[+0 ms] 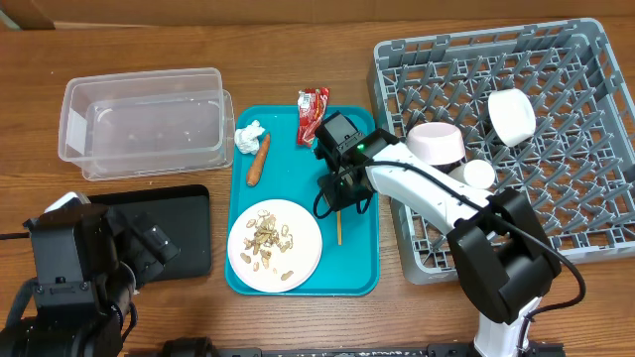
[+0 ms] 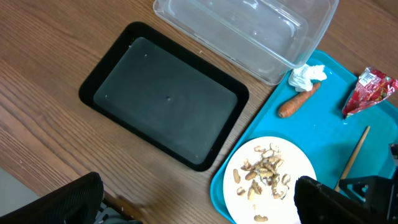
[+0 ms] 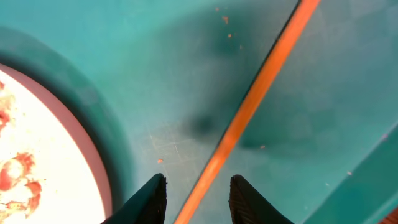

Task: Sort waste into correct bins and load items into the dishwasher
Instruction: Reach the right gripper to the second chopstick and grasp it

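Hovering low over the teal tray [image 1: 357, 273], the right gripper [image 1: 338, 198] straddles a wooden chopstick [image 1: 338, 228] beside the plate [image 1: 308, 248] of peanut shells [image 1: 268, 238]. It is still short of the grey dish rack [image 1: 585, 208].

Left wrist view: the left gripper [image 2: 199, 202] gapes wide and empty near the black tray [image 2: 168, 99] and clear tub [image 2: 249, 31].

Right wrist view: its fingertips [image 3: 152, 199] stand slightly apart. The chopstick lies flat between them, unpinched.

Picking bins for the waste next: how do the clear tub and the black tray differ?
The clear tub is see-through with tall sides; the black tray is opaque with a low rim. The clear tub sits farther back; the black tray lies in front of it. Both are rectangular, hold nothing, and lie left of the teal tray.
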Robot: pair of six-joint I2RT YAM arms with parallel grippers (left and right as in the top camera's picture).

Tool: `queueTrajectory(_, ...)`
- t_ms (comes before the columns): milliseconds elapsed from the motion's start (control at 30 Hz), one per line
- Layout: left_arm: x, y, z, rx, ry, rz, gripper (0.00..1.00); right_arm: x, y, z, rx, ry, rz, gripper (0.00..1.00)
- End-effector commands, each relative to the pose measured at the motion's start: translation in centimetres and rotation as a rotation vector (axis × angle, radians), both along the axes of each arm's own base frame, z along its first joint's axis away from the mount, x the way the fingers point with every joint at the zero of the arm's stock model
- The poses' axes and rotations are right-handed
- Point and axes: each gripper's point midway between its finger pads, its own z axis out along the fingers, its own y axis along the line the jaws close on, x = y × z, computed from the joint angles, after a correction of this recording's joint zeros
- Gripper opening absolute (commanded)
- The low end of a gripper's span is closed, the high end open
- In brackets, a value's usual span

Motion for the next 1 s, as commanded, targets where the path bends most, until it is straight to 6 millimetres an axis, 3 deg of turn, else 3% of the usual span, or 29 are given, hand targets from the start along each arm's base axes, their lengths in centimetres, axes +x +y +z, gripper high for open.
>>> queueTrajectory(0, 0.0, 0.4, 0.5, 0.012, -0.015, 0.025, 1.00, -1.0, -0.3, -1.4, -0.018, 0.035, 0.019, 0.35)
queueTrajectory(67, 0.0, 0.4, 0.5, 0.012, -0.015, 0.025, 1.00, -1.2, -0.5, -1.9, -0.029, 0.049, 0.019, 0.35)
queueTrajectory(233, 0.0, 0.4, 0.5, 0.012, -0.015, 0.025, 1.00, -1.2, -0.5, -1.9, -0.031, 0.047, 0.018, 0.22)
queueTrajectory(400, 0.0, 0.4, 0.5, 0.012, -0.015, 0.025, 1.00, -1.2, -0.7, -2.0, -0.040, 0.049, 0.029, 0.22)
queueTrajectory(500, 0.0, 0.4, 0.5, 0.012, -0.015, 0.025, 1.00, -1.6, -1.0, -2.5, -0.058, 0.059, 0.075, 0.30)
queueTrajectory(700, 0.0, 0.4, 0.5, 0.012, -0.015, 0.025, 1.00, -1.9, -1.2, -3.2, -0.071, 0.079, 0.074, 0.30)
queueTrajectory(800, 0.0, 0.4, 0.5, 0.012, -0.015, 0.025, 1.00, -1.8, -1.3, -3.2, -0.077, 0.076, 0.073, 0.26)
queueTrajectory(967, 0.0, 0.4, 0.5, 0.012, -0.015, 0.025, 1.00, -1.3, -2.2, -3.7, -0.132, 0.053, 0.062, 0.08)
